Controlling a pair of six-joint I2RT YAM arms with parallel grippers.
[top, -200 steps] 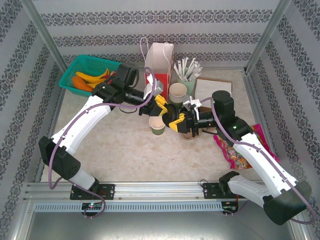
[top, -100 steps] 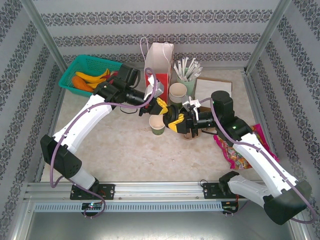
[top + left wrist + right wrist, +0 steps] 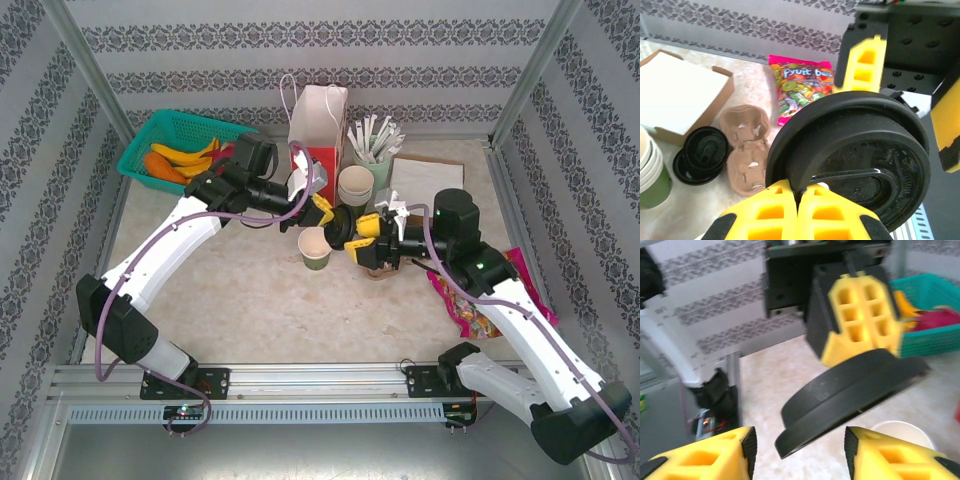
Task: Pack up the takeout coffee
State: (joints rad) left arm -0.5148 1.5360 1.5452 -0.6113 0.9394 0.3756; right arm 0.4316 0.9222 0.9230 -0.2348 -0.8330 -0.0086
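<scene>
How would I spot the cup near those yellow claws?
Find the red-and-white bag at the back of the table. In front of it stands one green cup, alone and open-topped; the cups beside the bag are stacked.

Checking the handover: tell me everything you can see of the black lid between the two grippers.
The black lid is round, matte, plastic-looking, with a raised rim and a sunken centre holding an oblong slot. It hangs tilted, its edge pinched by the left gripper. The right gripper stands open just to the right of it, beside the open green cup.
</scene>
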